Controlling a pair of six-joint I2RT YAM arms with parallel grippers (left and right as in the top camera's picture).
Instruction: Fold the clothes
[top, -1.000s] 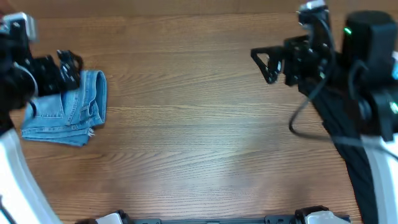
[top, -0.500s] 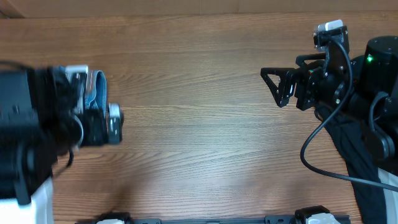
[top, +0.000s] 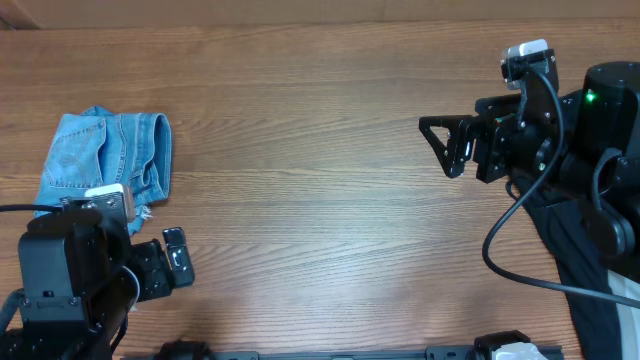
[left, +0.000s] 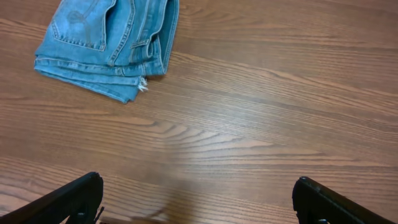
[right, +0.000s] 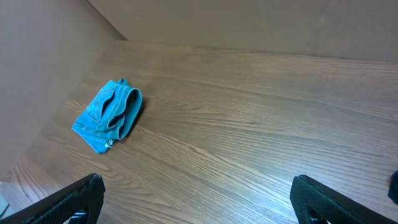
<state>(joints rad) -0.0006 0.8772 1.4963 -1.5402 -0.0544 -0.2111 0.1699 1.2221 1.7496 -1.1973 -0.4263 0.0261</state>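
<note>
The light-blue denim jeans (top: 105, 162) lie folded into a compact bundle at the table's far left, back pocket up and frayed hem at the near edge. They also show in the left wrist view (left: 111, 42) and the right wrist view (right: 107, 116). My left gripper (top: 176, 258) is open and empty, drawn back to the front left, clear of the jeans; its fingers frame bare wood (left: 198, 198). My right gripper (top: 443, 146) is open and empty at the right, high above the table (right: 198, 200), far from the jeans.
A large black garment (top: 578, 262) lies at the right edge under the right arm. The wooden table (top: 320, 200) has a brown wall behind its far edge (right: 261, 25). Arm bases sit at the front edge.
My left arm has pulled back toward the front left, leaving the folded bundle uncovered. The right arm shifted slightly right and then held still.
</note>
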